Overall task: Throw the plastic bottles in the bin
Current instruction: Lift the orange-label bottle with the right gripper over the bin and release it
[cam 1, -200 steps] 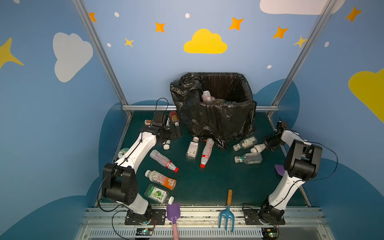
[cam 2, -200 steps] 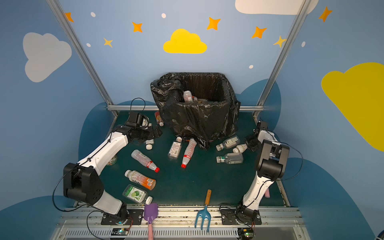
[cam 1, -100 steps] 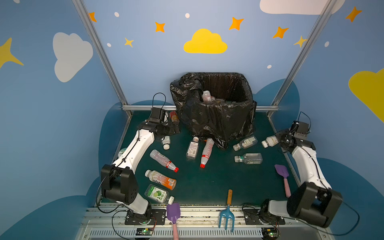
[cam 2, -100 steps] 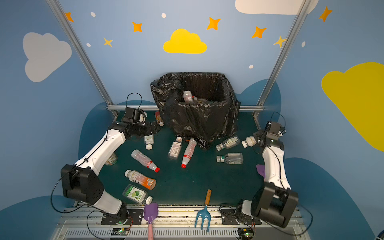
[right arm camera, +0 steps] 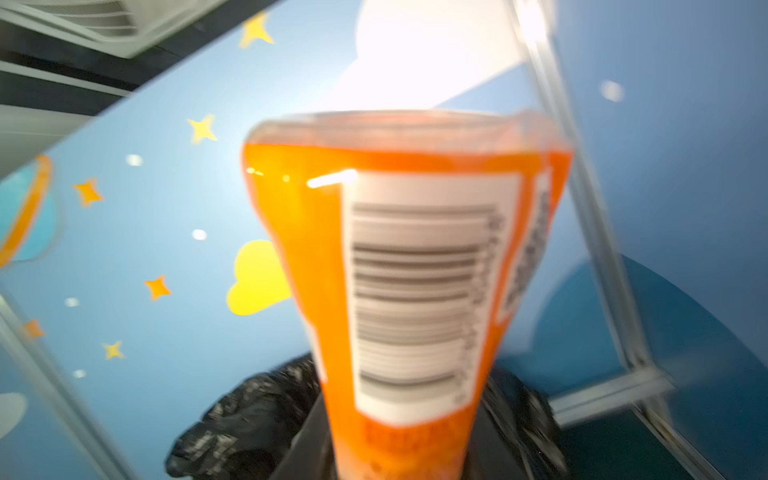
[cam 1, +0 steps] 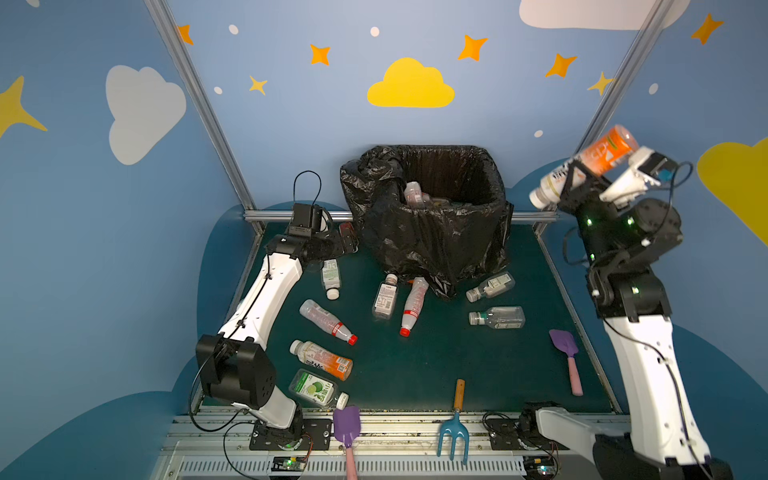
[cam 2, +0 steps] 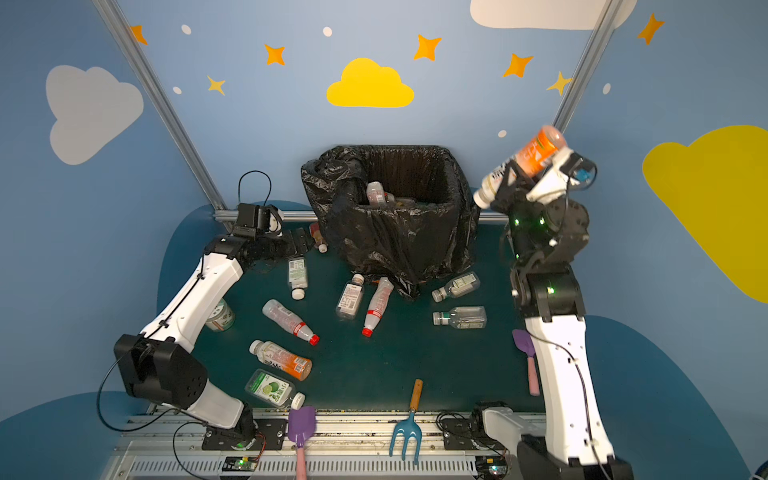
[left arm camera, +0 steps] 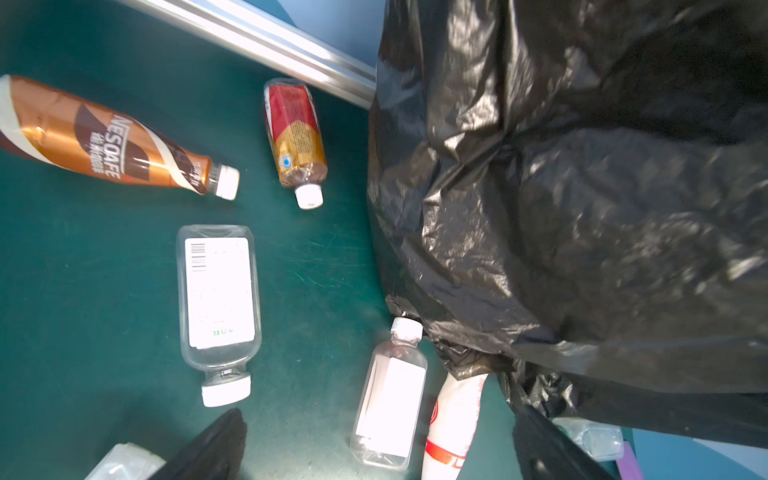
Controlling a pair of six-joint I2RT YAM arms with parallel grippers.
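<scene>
Worktop [cam 1: 415,370] read from its left edge: your left claw [cam 1: 340,244] hovers low over the far left corner, jaws spread wide, just beside the left wall of the bin [cam 1: 424,241]. Its wrist camera shows you a brown coffee bottle [left arm camera: 104,137] and a red-and-gold bottle [left arm camera: 295,137] lying by the far rail [left arm camera: 257,37], and a clear white-labelled bottle [left arm camera: 218,291] nearer the claw. Down the left side you have three more lying flat: a red-capped bottle [cam 1: 326,322], an orange-labelled bottle [cam 1: 322,359] and a green-labelled bottle [cam 1: 316,388], the last close to the near edge.

The bin stands at the middle of the far edge, black bag crinkled over its rim, with several bottles [cam 1: 411,193] inside. Against its front foot lie a clear flat bottle [cam 1: 384,297] and a red-and-white bottle [cam 1: 413,305]. Toward the right edge you see a small clear bottle [cam 1: 490,286] and, closer to the near edge, a squarer clear bottle [cam 1: 496,318].

Your right claw [cam 1: 575,180] hangs high near the far right corner, to the right of the bin's opening in both top views and above its rim, clamped on an orange bottle [cam 1: 609,151]. That bottle is tilted, white cap [cam 1: 538,198] lower and toward the bin, base upward.
</scene>
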